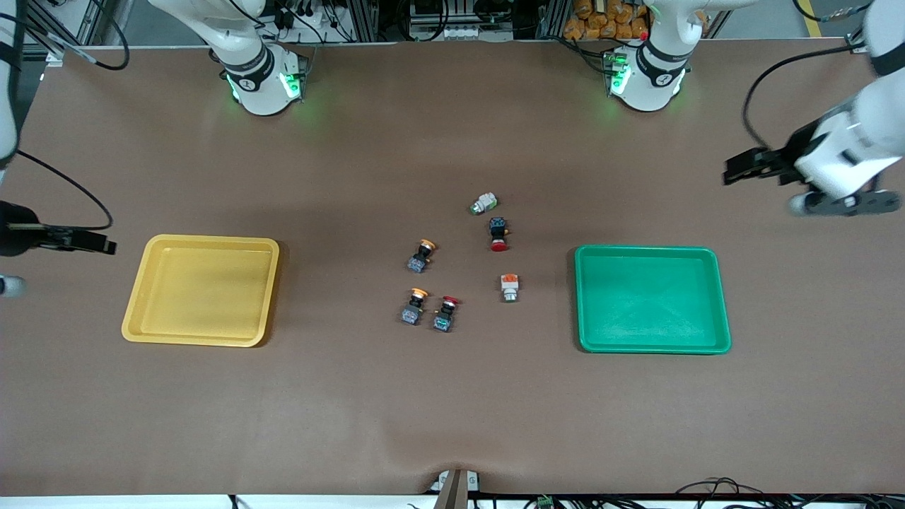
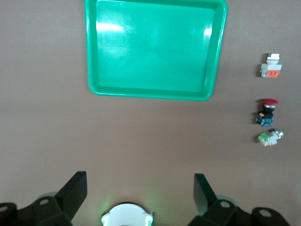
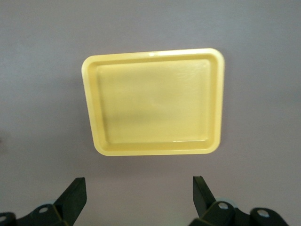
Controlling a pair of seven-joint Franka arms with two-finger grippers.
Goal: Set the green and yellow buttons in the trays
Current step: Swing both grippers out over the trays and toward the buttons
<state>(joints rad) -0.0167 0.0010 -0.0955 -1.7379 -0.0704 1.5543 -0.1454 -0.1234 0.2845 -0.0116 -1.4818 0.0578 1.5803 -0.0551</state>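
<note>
Six switches mid-table between two bare trays.
Left gripper (image 2: 140,193) over the table's left-arm end, right gripper (image 3: 139,195) half cut off, jaws wide; yellow tray (image 1: 134,311), green tray (image 1: 722,311); green and yellow buttons (image 1: 421,256) loose.

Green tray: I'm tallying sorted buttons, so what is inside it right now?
Nothing shows inside the green tray; its whole floor is bare and uncovered. All six buttons lie on the table.

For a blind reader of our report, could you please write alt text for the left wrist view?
An empty green tray lies on the brown table ahead of the left pincer, whose open fingers frame the shot. Beside the tray lie three small switches in a row: white with an orange block, red-capped, and white with green.
</note>
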